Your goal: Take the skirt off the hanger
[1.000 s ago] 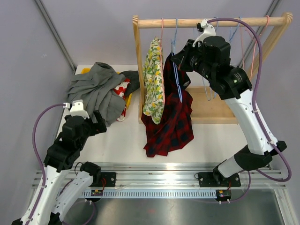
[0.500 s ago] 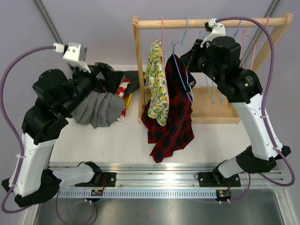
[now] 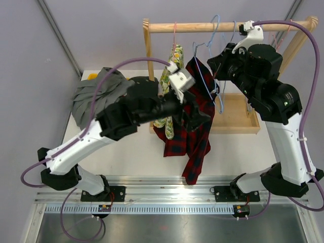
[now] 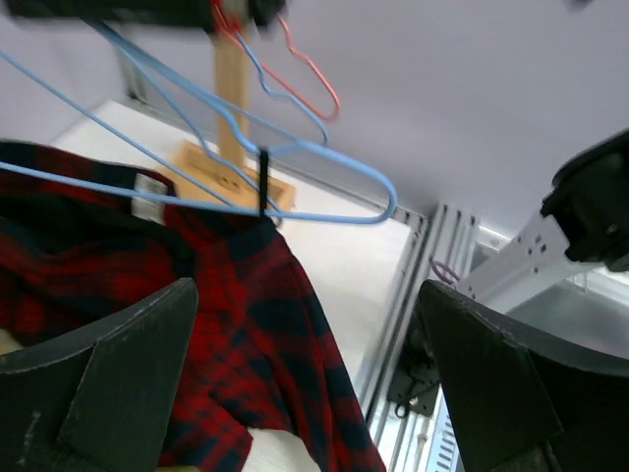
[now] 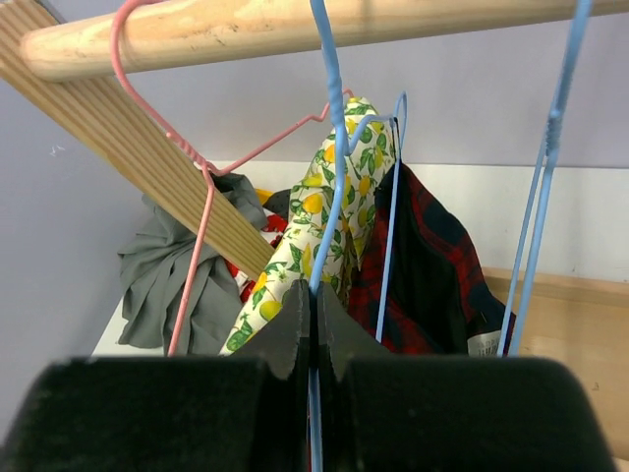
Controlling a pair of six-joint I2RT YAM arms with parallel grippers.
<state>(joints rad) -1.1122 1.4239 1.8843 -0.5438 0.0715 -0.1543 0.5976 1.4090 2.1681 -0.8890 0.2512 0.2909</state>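
Tabletop [image 3: 134, 152] white beneath skirt [image 3: 195, 136], walls [image 3: 91, 30] lilac.

The skirt [image 3: 190, 134] is hanging as soft, matt woven cloth, while the hanger [image 5: 335, 187] is showing as thin blue coated wire with a smooth, faintly glossy skin. The rack [image 3: 202, 25] is looking like pale, bare, smooth wood, and the fingers [image 4: 118, 383] of the left gripper [image 4: 307, 295] are showing matt dark plastic, slightly rough.
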